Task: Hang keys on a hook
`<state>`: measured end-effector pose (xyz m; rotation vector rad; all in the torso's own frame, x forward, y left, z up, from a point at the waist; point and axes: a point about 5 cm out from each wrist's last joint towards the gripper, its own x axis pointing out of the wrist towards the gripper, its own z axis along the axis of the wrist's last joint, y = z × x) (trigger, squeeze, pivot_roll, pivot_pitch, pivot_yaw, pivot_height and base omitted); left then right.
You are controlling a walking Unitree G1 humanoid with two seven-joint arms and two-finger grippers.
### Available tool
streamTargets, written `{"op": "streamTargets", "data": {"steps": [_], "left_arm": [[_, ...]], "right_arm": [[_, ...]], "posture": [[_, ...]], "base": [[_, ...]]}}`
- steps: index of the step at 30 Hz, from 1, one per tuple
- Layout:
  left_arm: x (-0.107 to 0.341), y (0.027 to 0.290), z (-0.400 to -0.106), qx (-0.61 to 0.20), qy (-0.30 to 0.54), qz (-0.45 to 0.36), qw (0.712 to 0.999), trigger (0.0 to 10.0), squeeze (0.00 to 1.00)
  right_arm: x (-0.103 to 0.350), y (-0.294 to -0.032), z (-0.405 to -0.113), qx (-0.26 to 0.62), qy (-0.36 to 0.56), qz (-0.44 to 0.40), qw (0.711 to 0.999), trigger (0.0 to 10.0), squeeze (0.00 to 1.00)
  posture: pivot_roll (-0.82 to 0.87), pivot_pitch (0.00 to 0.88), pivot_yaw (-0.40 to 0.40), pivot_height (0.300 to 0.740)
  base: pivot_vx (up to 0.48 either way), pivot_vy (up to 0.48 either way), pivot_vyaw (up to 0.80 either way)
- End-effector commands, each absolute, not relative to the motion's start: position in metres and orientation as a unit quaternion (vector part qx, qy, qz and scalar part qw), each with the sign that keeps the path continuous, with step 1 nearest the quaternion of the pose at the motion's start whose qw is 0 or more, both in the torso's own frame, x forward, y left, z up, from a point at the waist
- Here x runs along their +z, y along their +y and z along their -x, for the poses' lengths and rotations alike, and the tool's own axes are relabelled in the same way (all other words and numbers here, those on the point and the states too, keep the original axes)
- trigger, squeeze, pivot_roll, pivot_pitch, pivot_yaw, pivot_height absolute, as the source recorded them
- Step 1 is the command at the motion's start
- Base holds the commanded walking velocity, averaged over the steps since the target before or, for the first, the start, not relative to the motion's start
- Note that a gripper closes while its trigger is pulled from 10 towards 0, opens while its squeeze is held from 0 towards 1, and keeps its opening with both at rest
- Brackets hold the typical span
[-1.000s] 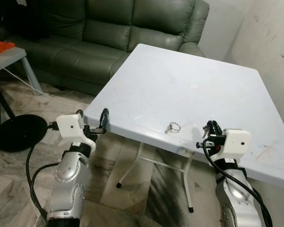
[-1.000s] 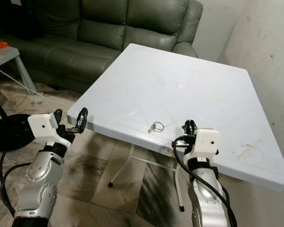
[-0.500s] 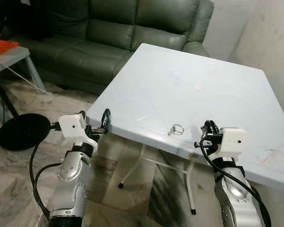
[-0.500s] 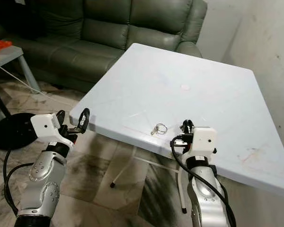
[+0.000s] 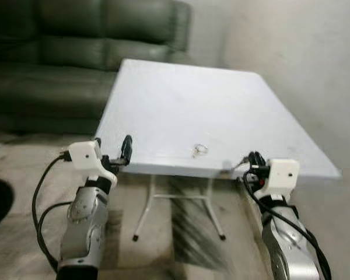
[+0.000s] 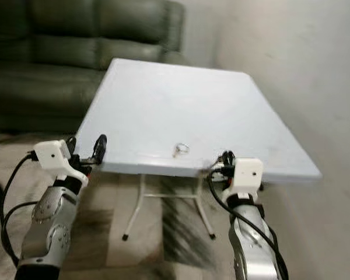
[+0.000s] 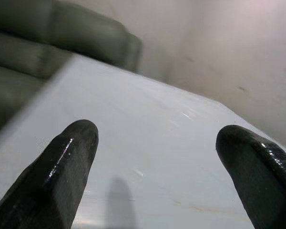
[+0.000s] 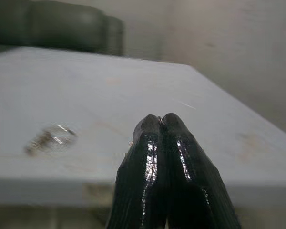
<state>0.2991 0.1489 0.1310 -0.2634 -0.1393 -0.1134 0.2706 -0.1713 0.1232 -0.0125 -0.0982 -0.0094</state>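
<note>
Comparing with half a second back, the whole scene is seen shifted: the camera has swung, so the sofa now sits further off to the robot's left and the bare wall takes up the right. Things themselves are not judged to have moved. The keys lie flat on the white surface, near its front edge, as before.

Meaning for the task: a small metal thing is already gripped in the right claw, no hook is visible, so a pickup is judged already made and the body is being squared to the surface.

Arm poses:
- Left claw is held raised just off the surface's near-left corner, fingers spread wide; in the left wrist view both fingertips are well apart with nothing between them.
- Right claw is held at the front edge, near the keys but apart from them, to their right. Fingers are closed on a small metal thing; the right wrist view shows the keys beside the closed tips.
</note>
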Motion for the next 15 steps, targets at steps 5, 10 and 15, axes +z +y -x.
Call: {"op": "streamTargets", "data": {"steps": [5,10,15], "left_arm": [[0.1305,0.1457,-0.2996,-0.062,-0.063,0.127,0.988,10.0,0.0],[0.1303,0.1451,-0.2998,-0.059,-0.061,0.133,0.987,10.0,0.0],[0.1304,0.1445,-0.3002,-0.06,-0.06,0.13,0.988,10.0,0.0]], "right_arm": [[0.1229,-0.1725,-0.2699,-0.012,-0.042,0.002,0.999,10.0,0.0],[0.1234,-0.1721,-0.2702,-0.009,-0.045,0.006,0.999,10.0,0.0],[0.1234,-0.1721,-0.2707,-0.009,-0.044,0.006,0.999,10.0,0.0]], "posture": [[0.02,0.052,-0.105,0.714],[0.02,0.048,-0.106,0.714],[0.03,0.041,-0.105,0.714]], "base": [[0.0,0.0,-0.78],[0.0,0.0,-0.78],[0.0,0.0,-0.78]]}}
